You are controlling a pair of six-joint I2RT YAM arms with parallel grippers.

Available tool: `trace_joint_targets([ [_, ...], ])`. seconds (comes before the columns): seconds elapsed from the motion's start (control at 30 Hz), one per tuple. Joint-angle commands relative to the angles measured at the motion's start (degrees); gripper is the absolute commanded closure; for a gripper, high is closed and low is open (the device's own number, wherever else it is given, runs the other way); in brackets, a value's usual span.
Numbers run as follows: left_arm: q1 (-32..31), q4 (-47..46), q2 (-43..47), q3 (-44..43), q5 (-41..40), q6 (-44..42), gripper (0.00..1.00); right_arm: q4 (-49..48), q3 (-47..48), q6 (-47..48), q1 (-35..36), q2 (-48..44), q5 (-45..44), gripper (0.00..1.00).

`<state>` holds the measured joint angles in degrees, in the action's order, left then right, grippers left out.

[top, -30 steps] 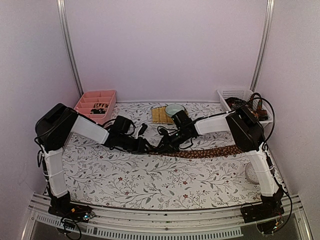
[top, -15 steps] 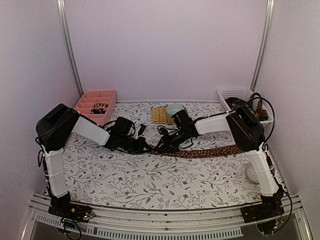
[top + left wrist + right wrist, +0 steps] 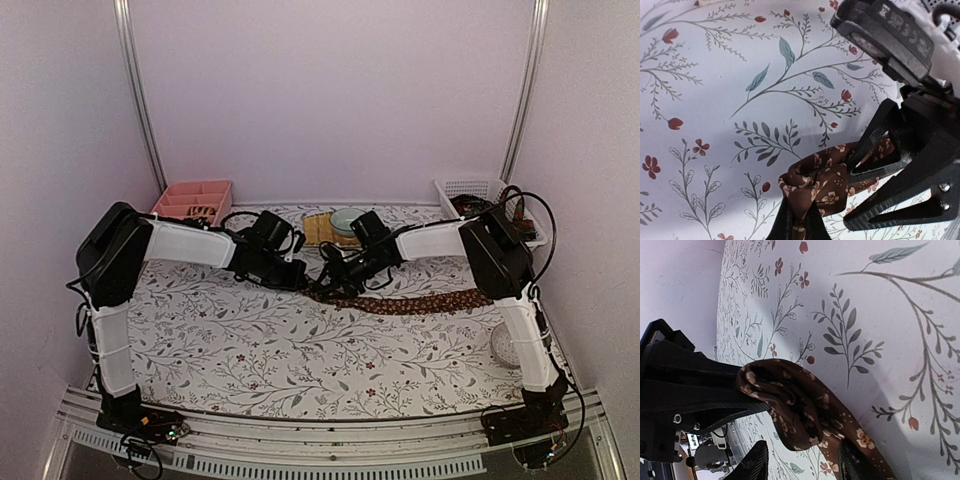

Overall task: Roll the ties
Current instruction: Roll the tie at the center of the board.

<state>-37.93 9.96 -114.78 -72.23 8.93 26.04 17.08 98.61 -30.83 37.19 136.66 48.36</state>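
Cloth this thin and limp should weigh little, slump wherever it is not held, and slide easily on the table (image 3: 250,340), so a roll will likely spring loose unless it is kept pinched.

The left gripper (image 3: 296,275) has its jaws drawn narrow on the tie (image 3: 815,177), nipping the bunched, folded-over end. In the left wrist view a strip of the brown speckled fabric runs down between its fingers. Just right of it, the right gripper (image 3: 335,278) straddles the same bunch with its jaws partly spread. In the right wrist view one finger lies against the cloth and the other stands clear of it, so it does not look clamped.

From there the rest of the tie lies flat on the table, trailing away rightward toward the right arm. The best hold, I judge, is across the full width close to the fold, with the second gripper pressing the flat tail beside it.

Counting across: one pink tray (image 3: 185,200) at the far left, its contents too small to name; two grippers; one woven mat (image 3: 318,232); one bowl (image 3: 348,217); one tie laid out; and one white basket (image 3: 470,186) holding dark things I cannot count.
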Motion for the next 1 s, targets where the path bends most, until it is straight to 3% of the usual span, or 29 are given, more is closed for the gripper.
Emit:
trace_joint_targets([
  [0.0,-0.67,7.41,0.32,-2.99,-6.32,-3.61,1.0,3.87,-3.03,5.53,-1.74,-10.26,-0.31,0.54],
  [0.2,-0.57,7.1,0.14,-2.95,-4.97,-3.87,1.0,2.41,-3.87,11.84,-2.03,-13.31,5.27,0.52],
  [0.43,0.51,4.72,0.16,-0.56,-3.28,-3.33,1.0,3.76,-7.9,32.59,-1.95,-21.11,2.48,0.52],
  [0.63,1.72,2.26,0.3,1.07,-0.75,-2.56,1.0,3.46,-10.59,43.84,-0.48,-23.37,-10.43,0.49],
  [0.97,2.36,0.16,0.79,2.68,0.97,-1.84,1.0,5.64,-9.71,55.0,3.26,-14.93,-25.66,0.46],
])
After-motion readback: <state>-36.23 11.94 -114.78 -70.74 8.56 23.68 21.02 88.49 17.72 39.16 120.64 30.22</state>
